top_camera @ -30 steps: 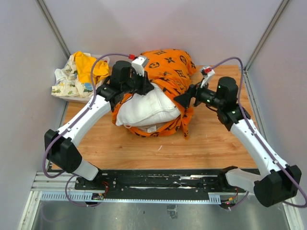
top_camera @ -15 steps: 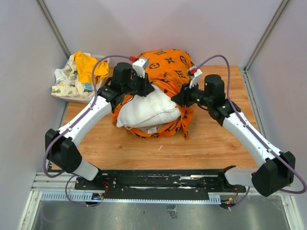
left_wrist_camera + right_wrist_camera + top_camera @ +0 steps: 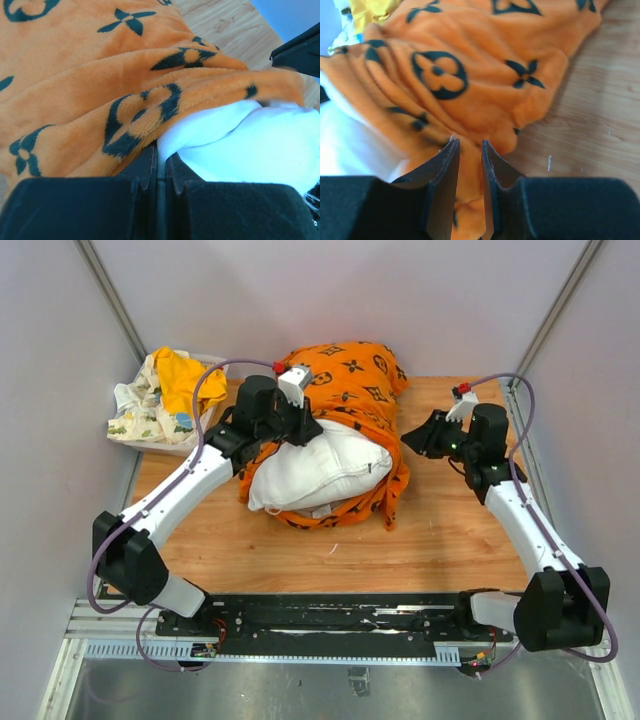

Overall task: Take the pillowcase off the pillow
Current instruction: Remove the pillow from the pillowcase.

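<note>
From the top camera, we've got the pillow [image 3: 320, 470] lying across the middle of the wooden tabletop [image 3: 440, 530], half out of the pillowcase [image 3: 350, 365]. The orange cover is bunched over its far end and wraps under its near edge and right side. The left gripper [image 3: 305, 430] sits at the pillow's far-left edge, right where white meets orange. The right gripper [image 3: 408, 438] is at the cover's right edge, just short of it. Off the far-left corner there's a yellow cloth [image 3: 185, 380] heaped on a white printed cloth [image 3: 135, 410].

On the left wrist cam, the left gripper [image 3: 161, 147] has its fingers pressed together, tips right at the line where the pillow [image 3: 250, 145] pokes out from under the pillowcase [image 3: 75, 75]. We can't tell which cloth, if either, is pinched. A bit of tabletop [image 3: 230, 22] shows up top.

On the right wrist cam, the right gripper [image 3: 470, 145] is nearly closed, with a fold of pillowcase [image 3: 470, 60] showing through the narrow gap. The pillow [image 3: 350, 145] sits to the left, with bare tabletop [image 3: 600, 100] to the right.
</note>
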You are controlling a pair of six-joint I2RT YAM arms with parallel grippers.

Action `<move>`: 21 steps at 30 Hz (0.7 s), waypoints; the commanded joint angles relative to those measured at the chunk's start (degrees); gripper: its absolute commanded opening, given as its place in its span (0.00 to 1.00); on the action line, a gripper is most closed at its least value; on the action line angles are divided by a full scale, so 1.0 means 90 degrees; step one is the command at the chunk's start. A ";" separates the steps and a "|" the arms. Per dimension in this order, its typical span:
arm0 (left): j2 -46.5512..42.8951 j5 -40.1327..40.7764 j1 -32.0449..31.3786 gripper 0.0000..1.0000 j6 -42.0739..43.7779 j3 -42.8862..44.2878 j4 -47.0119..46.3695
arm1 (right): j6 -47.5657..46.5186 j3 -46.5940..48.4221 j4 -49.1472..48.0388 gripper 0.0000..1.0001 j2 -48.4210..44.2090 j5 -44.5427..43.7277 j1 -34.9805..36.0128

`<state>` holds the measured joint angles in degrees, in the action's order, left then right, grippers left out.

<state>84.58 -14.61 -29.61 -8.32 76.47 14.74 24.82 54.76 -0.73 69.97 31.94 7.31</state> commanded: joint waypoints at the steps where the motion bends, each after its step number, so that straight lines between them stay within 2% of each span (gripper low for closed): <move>1: -0.0428 0.0473 0.0164 0.00 0.0172 0.0139 -0.0470 | 0.0476 -0.0356 -0.0356 0.23 -0.0051 0.0003 -0.0391; 4: -0.0454 0.0260 0.0164 0.00 0.0121 0.0175 -0.0483 | 0.0510 -0.0517 -0.0386 0.10 0.0091 -0.0156 -0.0402; 7: -0.0507 -0.0174 0.0164 0.00 -0.0032 0.0150 -0.0710 | 0.0598 -0.0567 -0.0405 0.03 0.0415 -0.0095 -0.0402; 9: -0.0480 -0.0259 0.0157 0.00 -0.0190 0.0145 -0.0833 | 0.0600 -0.0532 -0.0402 0.03 0.0536 0.0088 -0.0365; 12: -0.0272 -0.0098 0.0140 0.00 -0.0426 0.0264 -0.0852 | 0.0404 -0.0471 -0.0220 0.09 0.0225 -0.0003 -0.0223; 13: -0.0185 0.0094 0.0131 0.00 -0.0534 0.0358 -0.0839 | 0.0369 -0.0487 -0.0169 0.16 0.0021 -0.0071 -0.0181; 14: -0.0102 0.0299 0.0126 0.00 -0.0645 0.0433 -0.0829 | 0.0399 -0.0558 -0.0139 0.31 -0.0262 -0.0181 -0.0149; 15: -0.0013 0.0542 0.0110 0.00 -0.0727 0.0512 -0.0828 | 0.0506 -0.0670 -0.0149 0.55 -0.0547 -0.0312 -0.0135; 17: 0.0141 0.1075 0.0013 0.00 -0.0770 0.0647 -0.0872 | 0.0843 -0.1028 -0.0301 0.96 -0.1214 -0.0571 -0.0031; 18: 0.0215 0.1369 -0.0115 0.00 -0.0732 0.0711 -0.0921 | 0.0985 -0.1205 -0.0420 0.99 -0.1539 -0.0662 0.0081; 21: 0.0540 0.1988 -0.0407 0.00 -0.0650 0.1087 -0.1048 | 0.1290 -0.1350 -0.0212 0.98 -0.2127 -0.1029 0.0806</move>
<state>86.98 -8.27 -30.92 -13.58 79.94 13.76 31.70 44.53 -2.26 57.08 27.35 7.88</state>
